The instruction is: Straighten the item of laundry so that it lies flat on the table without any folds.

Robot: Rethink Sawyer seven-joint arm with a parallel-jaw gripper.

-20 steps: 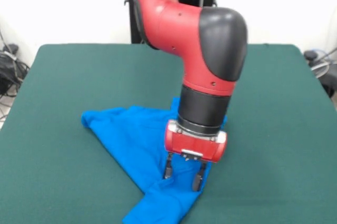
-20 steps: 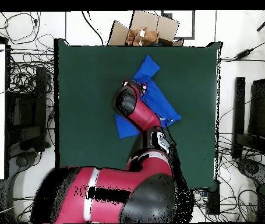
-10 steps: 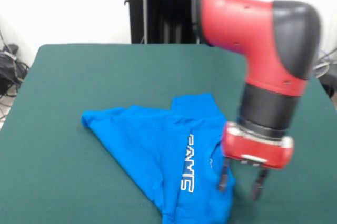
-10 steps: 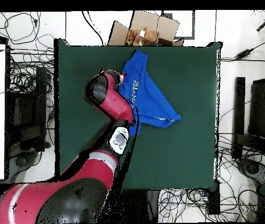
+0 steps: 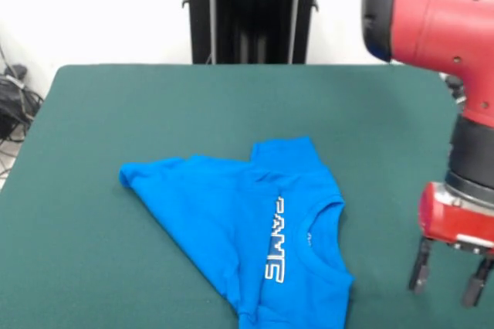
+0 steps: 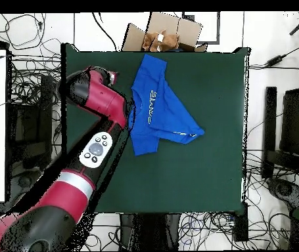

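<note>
The blue T-shirt (image 5: 255, 236) lies on the green table (image 5: 154, 113), toward the edge nearest the front camera, and its lower end runs out of that view at the bottom. The white lettering (image 5: 275, 239) on the chest faces up and reads sideways from here, with the neckline just to its right. One sleeve sticks up toward the far side of the table, and a pointed corner of cloth reaches out to the left. The shirt is not spread square: it makes a rough triangle, and a soft crease runs along its upper left part, so some of it looks folded under. From above, the T-shirt (image 6: 157, 108) sits in the half of the table (image 6: 217, 164) farther from the robot's base, its top touching or nearly touching that far edge, close to a cardboard box (image 6: 161, 33) that stands on the floor beyond the table. The red arm (image 6: 106, 125) reaches across the table beside the shirt, and its gripper (image 5: 450, 278) hangs low over bare green cloth to the right of the shirt in the front view, well clear of the fabric. The two dark fingers (image 5: 419, 265) point down with a wide gap between them and nothing in it. Cables lie on the floor all round.
</note>
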